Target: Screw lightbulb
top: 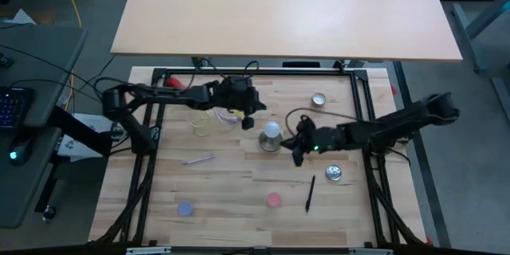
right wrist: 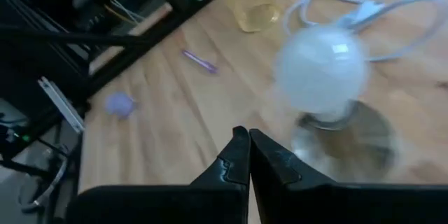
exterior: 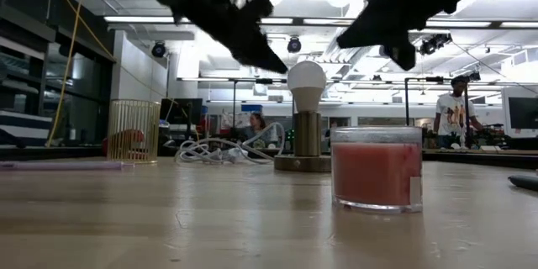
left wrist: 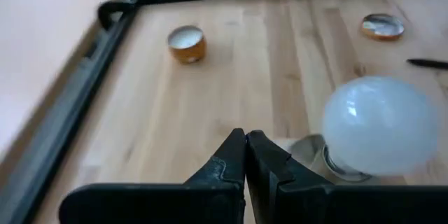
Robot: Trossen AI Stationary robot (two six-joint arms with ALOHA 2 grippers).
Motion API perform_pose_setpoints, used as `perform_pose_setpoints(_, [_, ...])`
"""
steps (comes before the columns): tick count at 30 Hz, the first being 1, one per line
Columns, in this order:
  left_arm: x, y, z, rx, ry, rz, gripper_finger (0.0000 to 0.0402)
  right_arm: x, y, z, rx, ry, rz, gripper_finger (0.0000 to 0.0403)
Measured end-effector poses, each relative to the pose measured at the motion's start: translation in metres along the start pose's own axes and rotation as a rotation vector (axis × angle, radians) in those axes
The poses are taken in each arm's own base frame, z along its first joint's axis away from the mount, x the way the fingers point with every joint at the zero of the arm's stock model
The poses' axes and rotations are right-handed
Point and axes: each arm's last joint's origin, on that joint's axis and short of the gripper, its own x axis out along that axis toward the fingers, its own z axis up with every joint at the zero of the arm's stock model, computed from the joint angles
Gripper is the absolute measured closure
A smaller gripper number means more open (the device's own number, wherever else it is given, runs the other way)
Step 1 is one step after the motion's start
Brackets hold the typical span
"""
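Both end effectors hang pinched together and empty on either side of the lightbulb (top: 272,131): the left end effector (top: 249,121) sits just beside it toward the far edge of the table (top: 239,191), the right end effector (top: 293,153) just beside it on the other side, slightly nearer the front edge. Neither touches the bulb. The lightbulb stands upright, globe up, its neck down in the socket stand (exterior: 306,161) near the middle of the table; whether the threads are fully seated cannot be told.

If turning remains, the step calls for one set of fingers to spread first, since together they cannot take the globe. A good grip would come from above or level with the widest part of the globe, centred on its axis, with light pressure because the frosted glass is smooth and fragile. The other arm could steady the stand's base so it does not spin along. Turning should be in short arcs with regrasps, keeping the bulb vertical to avoid cross-threading. The white cable (exterior: 220,151) lies near the stand and should be kept clear of the sweep.
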Motion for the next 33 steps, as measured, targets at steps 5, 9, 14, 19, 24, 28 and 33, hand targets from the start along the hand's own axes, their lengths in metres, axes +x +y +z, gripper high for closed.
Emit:
perform_pose_setpoints(5, [0.028,0.004,-0.015,-0.073,-0.023,-0.095,0.0402,0.030,0.010,-0.015,0.042,-0.067,0.030,0.0403])
perform_pose_setpoints(9, [0.038,0.000,-0.020,-0.086,-0.027,-0.140,0.0401,0.045,0.008,-0.020,0.083,-0.116,-0.007,0.0403])
perform_pose_setpoints(14, [0.046,-0.008,-0.024,-0.079,-0.029,-0.191,0.0401,0.056,0.000,-0.026,0.124,-0.110,-0.058,0.0403])
perform_pose_setpoints(19, [0.049,-0.013,-0.021,-0.083,-0.056,-0.198,0.0402,0.059,-0.002,-0.022,0.117,-0.139,-0.057,0.0403])
perform_pose_setpoints(24, [0.050,-0.017,-0.022,-0.081,-0.046,-0.198,0.0402,0.062,-0.009,-0.018,0.124,-0.143,-0.073,0.0403])
perform_pose_setpoints(28, [0.050,-0.018,-0.022,-0.102,-0.039,-0.196,0.0402,0.061,-0.009,-0.017,0.086,-0.141,-0.076,0.0403])
perform_pose_setpoints(33, [0.045,-0.020,-0.023,-0.155,0.016,-0.211,0.0401,0.060,-0.010,-0.018,0.069,-0.105,-0.074,0.0403])
